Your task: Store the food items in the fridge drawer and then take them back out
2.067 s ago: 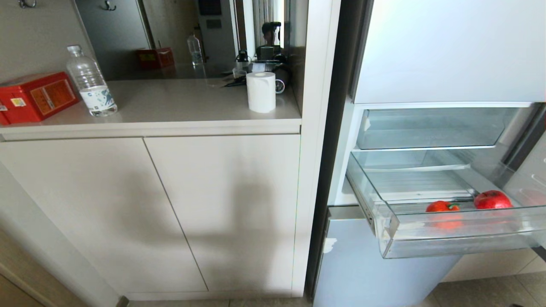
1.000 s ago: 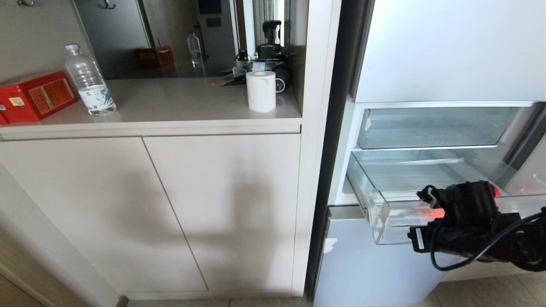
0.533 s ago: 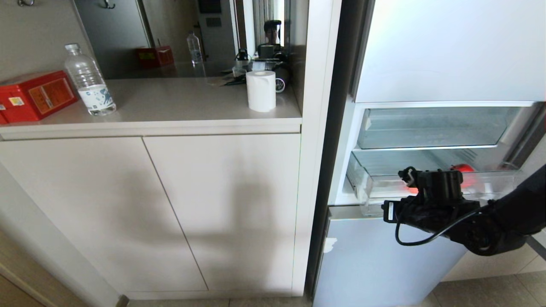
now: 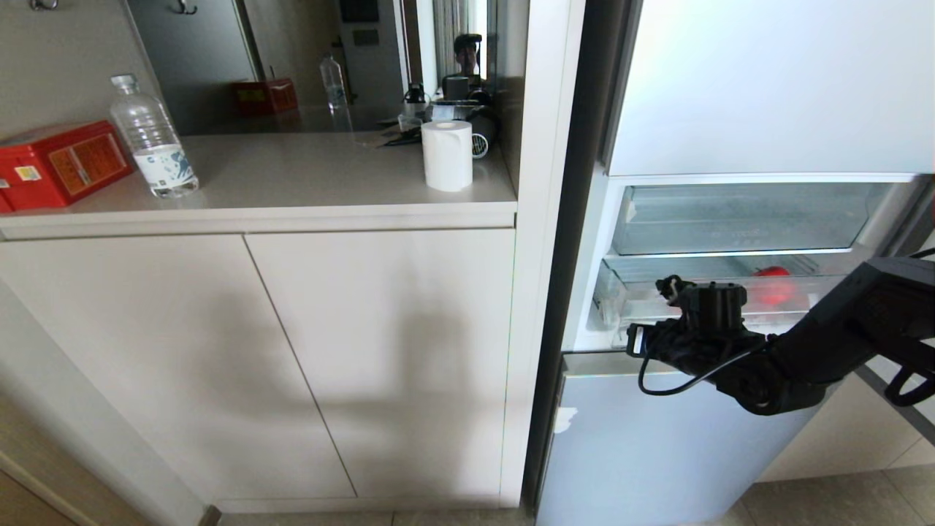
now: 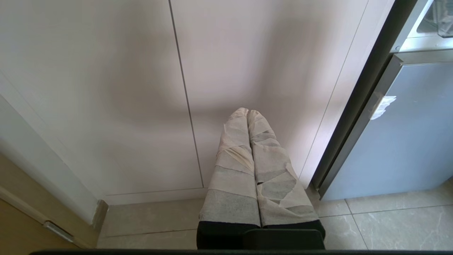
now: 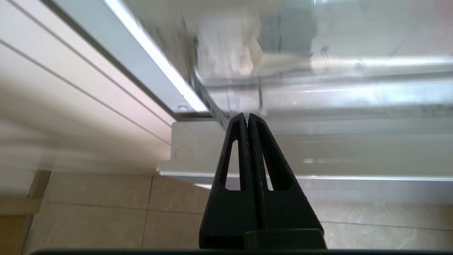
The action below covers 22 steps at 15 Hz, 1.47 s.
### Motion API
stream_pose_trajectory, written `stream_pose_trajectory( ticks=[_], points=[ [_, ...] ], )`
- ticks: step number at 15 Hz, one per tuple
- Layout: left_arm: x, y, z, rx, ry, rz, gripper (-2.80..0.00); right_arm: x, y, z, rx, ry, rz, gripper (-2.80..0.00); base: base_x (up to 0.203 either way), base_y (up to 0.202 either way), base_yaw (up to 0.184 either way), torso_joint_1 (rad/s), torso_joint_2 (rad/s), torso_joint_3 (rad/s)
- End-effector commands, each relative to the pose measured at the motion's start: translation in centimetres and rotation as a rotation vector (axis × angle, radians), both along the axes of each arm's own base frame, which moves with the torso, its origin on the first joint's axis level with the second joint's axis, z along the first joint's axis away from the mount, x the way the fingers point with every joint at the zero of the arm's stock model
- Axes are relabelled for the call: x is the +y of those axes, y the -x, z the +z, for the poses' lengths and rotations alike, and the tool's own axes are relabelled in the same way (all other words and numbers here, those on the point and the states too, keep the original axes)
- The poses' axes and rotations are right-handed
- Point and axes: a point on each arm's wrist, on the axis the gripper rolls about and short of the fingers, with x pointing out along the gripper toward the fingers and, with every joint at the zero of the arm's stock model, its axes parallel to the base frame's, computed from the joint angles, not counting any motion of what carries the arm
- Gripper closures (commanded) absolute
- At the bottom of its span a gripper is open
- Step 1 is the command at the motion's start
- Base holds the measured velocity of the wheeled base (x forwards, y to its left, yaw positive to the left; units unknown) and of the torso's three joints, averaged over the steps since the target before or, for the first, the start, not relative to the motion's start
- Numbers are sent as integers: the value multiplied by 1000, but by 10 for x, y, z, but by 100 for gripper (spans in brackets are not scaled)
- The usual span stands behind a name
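Now the right tool [image 6: 247, 118] is pressing its tightly closed, empty tips against the clear front wall of the fridge drawer [image 4: 803, 310], which is sitting nearly flush in the fridge, at three o'clock in the head view. One red fruit [image 4: 773, 286] is showing inside, behind the front edge. Meanwhile the left tool [image 5: 248, 115] is hanging closed and empty before the cabinet doors [image 5: 106, 88], with open floor [image 5: 389, 223] beneath.

The right gripper [image 4: 668, 286] meets the front of the fridge drawer [image 4: 628, 307], which sits nearly flush in the fridge; a red fruit [image 4: 773, 288] shows through the clear plastic.
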Motion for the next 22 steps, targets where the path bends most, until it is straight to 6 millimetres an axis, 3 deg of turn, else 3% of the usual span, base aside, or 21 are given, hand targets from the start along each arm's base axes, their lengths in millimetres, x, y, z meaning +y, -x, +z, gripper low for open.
stream_pose_trajectory(
  ticks=[1,11,22],
  points=[
    [0,0,0,0,-1,0,0,2,-10,-8,-7,-4,1,0,0,0,0,0,0,0],
    [0,0,0,2,-1,-1,0,7,-38,-15,-75,-25,-24,0,0,0,0,0,0,0],
    [0,0,0,2,0,-1,0,15,-54,-18,-159,-50,-88,0,0,0,0,0,0,0]
  ],
)
